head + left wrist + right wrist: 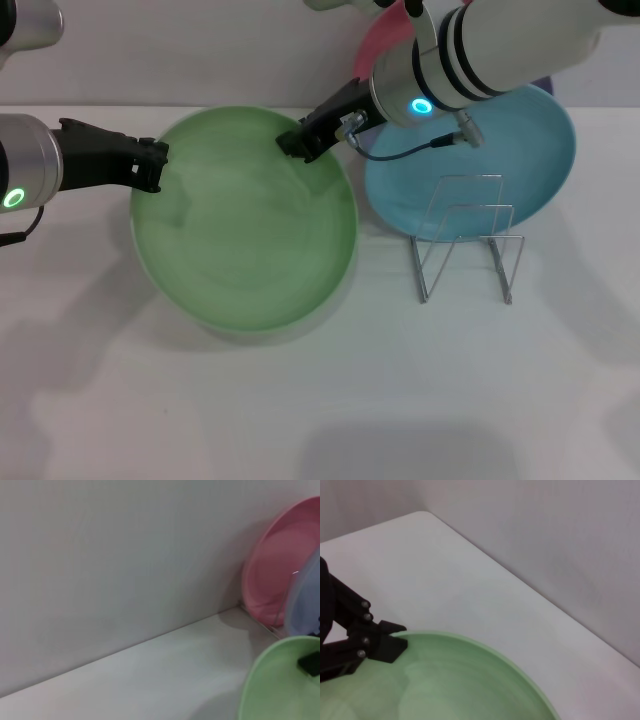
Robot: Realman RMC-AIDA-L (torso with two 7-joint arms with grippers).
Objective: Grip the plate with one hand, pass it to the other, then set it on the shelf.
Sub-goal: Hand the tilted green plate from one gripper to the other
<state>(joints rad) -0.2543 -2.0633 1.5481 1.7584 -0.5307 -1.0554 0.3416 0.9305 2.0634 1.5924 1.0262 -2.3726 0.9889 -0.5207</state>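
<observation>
Item: light green plate (245,235), round and shallow, sitting left of centre over the white table (300,410) in the head view, its near edge casting a shadow on the table surface; whether it is resting there or being held slightly clear cannot be told. Left gripper (152,166), black, on a silver arm with a glowing green ring, is reaching in from the left and is gripping the plate's left rim; the right wrist view is showing its black fingers (384,642) pinching that rim, one above and one below the edge. Right gripper (300,141), black, on a thick white arm with black bands and a blue-green ring light, is coming down from the upper right and is meeting the plate's far rim; its fingers appear to be set on the edge, but whether they are clamping it cannot be told. The left wrist view is showing a dark part of it (311,662) at that rim. Wire dish rack (468,240), thin and silver with upright bent loops, is standing on the table to the right of the green plate, apart from it. Turquoise-blue plate (520,170) is standing tilted in the rack, partly under the right arm. Pink plate (280,570) is leaning upright at the back wall, with a lavender plate (305,602) overlapping it in front.
</observation>
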